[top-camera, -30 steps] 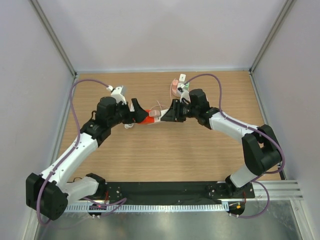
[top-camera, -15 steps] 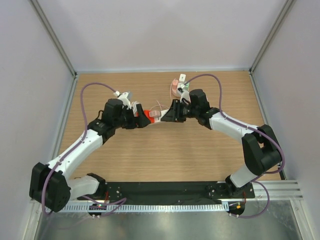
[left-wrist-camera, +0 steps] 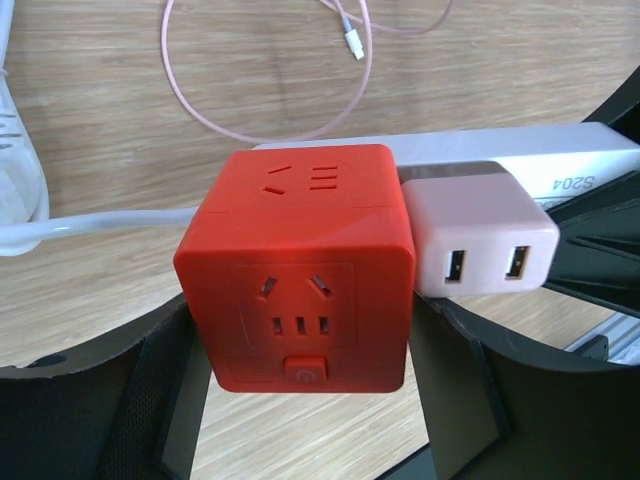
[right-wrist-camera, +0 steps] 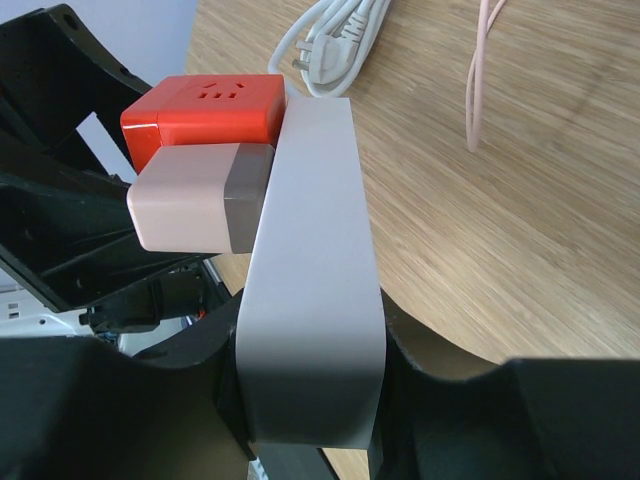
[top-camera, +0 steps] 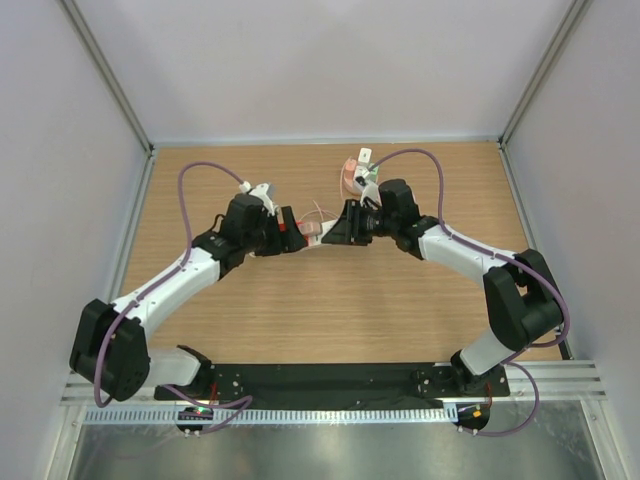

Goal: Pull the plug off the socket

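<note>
Pale lilac walls (top-camera: 320,60); metal corner posts (top-camera: 105,70); wooden tabletop (top-camera: 330,310); even light

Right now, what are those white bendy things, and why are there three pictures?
They are two robot arms bolted to a wooden table. One picture looks down from above; the other two come from small cameras on each arm's wrist. The right gripper is shut on a long white block. A red socket cube and a pink charger sit against that block. The left gripper has its fingers either side of the cube; whether it squeezes, I cannot tell. A thin pink cable and a white cord lie on the table.
</note>
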You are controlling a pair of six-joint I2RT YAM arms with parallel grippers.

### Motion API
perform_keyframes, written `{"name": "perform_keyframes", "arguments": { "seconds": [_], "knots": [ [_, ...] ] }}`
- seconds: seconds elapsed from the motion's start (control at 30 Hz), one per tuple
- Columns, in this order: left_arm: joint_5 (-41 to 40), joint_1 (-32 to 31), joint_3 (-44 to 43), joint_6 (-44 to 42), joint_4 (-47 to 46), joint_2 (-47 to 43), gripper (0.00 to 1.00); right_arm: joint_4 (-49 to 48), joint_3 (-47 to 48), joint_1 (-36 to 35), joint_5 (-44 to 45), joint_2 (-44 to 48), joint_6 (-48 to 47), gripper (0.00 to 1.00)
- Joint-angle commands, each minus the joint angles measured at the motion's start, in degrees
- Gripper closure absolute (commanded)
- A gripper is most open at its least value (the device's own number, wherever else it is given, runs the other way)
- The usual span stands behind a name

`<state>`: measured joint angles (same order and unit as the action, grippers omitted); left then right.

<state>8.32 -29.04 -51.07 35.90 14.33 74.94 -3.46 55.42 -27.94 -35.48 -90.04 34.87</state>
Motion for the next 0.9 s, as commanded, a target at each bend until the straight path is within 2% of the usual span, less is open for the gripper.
{"name": "perform_keyframes", "arguments": {
  "seconds": [0.0, 0.13, 0.17, 0.2, 0.23, 0.27, 0.3, 0.43, 0.47, 0.5, 0.6, 0.63, 0.73, 0.87],
  "knots": [
    [-2.0, -0.2, -2.7, 1.4, -2.9, -0.1, 0.25, -6.8, 0.7, 0.3, -1.3, 2.4, 1.0, 0.99],
    [-0.9, -0.2, -2.9, 2.3, -3.1, 1.7, 0.37, -7.0, 0.7, 0.3, -1.2, 2.4, 1.2, 0.99],
    [-0.3, -0.2, -3.0, 2.4, -3.2, 2.1, 0.52, -7.0, 0.5, 0.3, -1.0, 2.6, 1.2, 0.99],
    [0.8, -0.2, -3.1, 2.5, -3.5, 2.5, 0.60, -6.9, 0.4, 0.3, -0.9, 2.7, 1.1, 0.99],
    [1.3, -0.3, -3.2, 2.6, -3.8, 2.8, 0.83, -7.0, 0.4, 0.3, -0.7, 2.9, 0.6, 0.99],
    [1.8, -0.2, -3.2, 2.6, -3.8, 2.8, 0.95, -7.0, 0.2, 0.3, -0.6, 3.0, 0.5, 0.99],
    [2.2, -0.2, -3.2, 2.6, -3.9, 2.7, 1.00, -6.8, 0.1, 0.3, -0.5, 2.9, 0.2, 0.99],
    [3.6, -0.3, -3.5, 0.4, -3.9, 1.1, 1.00, -6.1, 0.7, 0.3, -2.1, 2.4, -1.6, 0.97],
    [4.2, -0.2, -3.8, -1.3, -3.9, 0.1, 1.00, -5.6, 1.0, 0.3, -2.9, 2.1, -2.9, 0.86],
    [5.0, -0.2, -3.9, -2.4, -3.8, -0.3, 1.00, -5.2, 1.8, 0.3, -4.8, 1.1, -3.3, 0.80],
    [6.8, -0.3, -4.5, -6.1, -3.4, -2.3, 1.00, -3.6, 4.2, 0.3, -9.7, -2.4, -4.5, 0.72],
    [7.5, -0.2, -4.8, -7.8, -2.6, -2.8, 1.00, -2.5, 5.1, 0.4, -10.7, -3.6, -4.7, 0.66],
    [8.7, -0.3, -5.8, -10.1, -1.2, -3.7, 1.00, -0.9, 8.2, 0.3, -14.2, -6.9, -4.9, 0.56],
    [9.4, -0.3, -6.9, -13.0, 1.6, -4.4, 1.00, -0.6, 9.6, 0.1, -15.3, -8.3, -5.0, 0.47]
  ]
}}
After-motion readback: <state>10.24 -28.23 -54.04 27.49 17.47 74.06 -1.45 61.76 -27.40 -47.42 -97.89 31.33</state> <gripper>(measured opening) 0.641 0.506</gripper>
